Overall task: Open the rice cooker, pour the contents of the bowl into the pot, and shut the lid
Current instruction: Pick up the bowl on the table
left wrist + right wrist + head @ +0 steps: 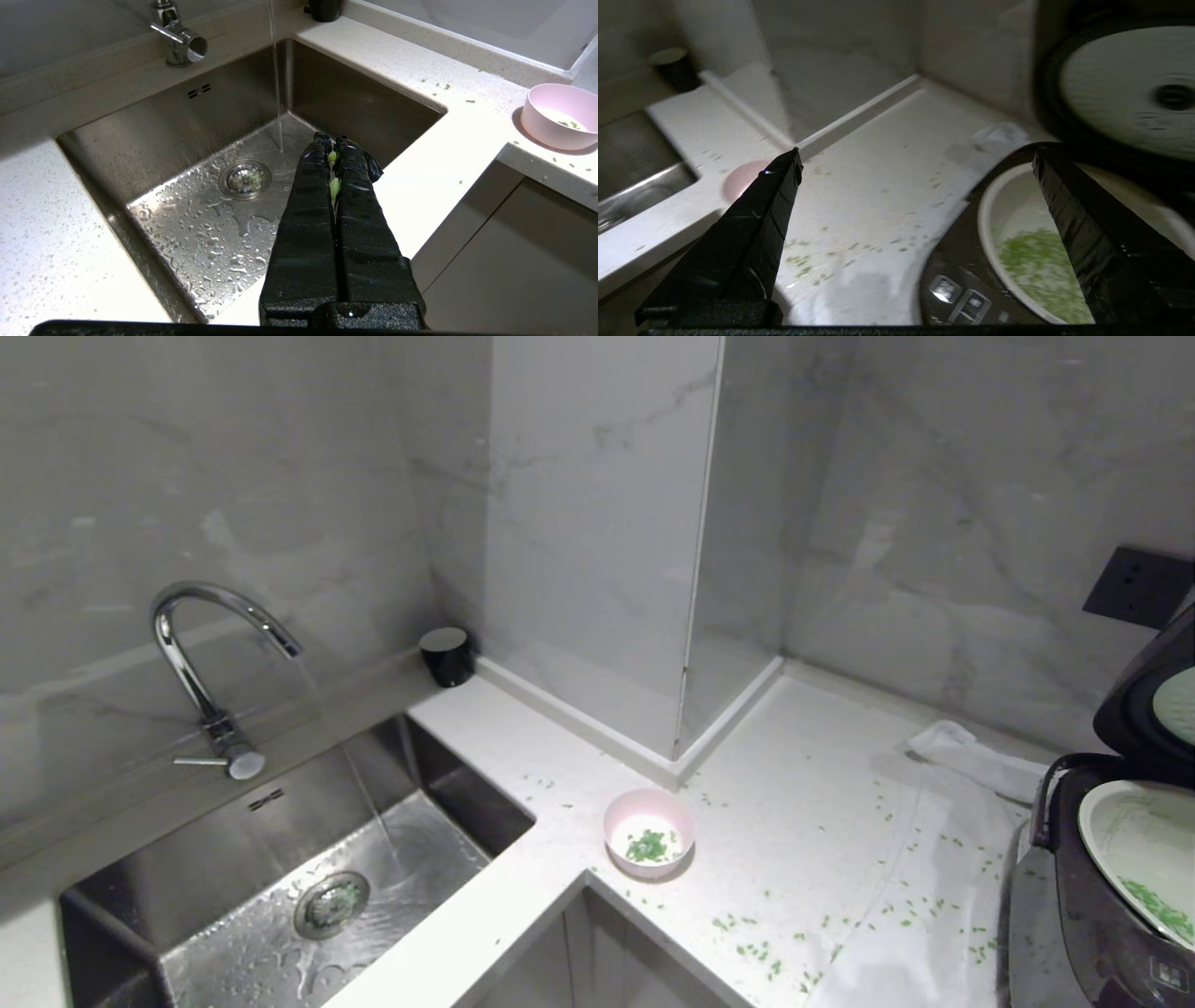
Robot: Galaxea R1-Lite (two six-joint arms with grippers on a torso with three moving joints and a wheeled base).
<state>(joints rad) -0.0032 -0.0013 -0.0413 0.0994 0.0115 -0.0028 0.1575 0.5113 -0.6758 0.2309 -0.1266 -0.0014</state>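
Green bits (1158, 901) already lie in the pot (1116, 845), so the wide-open, empty right gripper (915, 163) must shut the raised lid (1144, 705) at three o'clock; left gripper (335, 144) parked shut.

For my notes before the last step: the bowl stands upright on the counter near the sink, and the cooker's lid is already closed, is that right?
Not quite: the lid is raised, not closed. The head view shows its pale underside above the pot, which holds green bits. The rest holds: the bowl stands upright on the counter near the sink.
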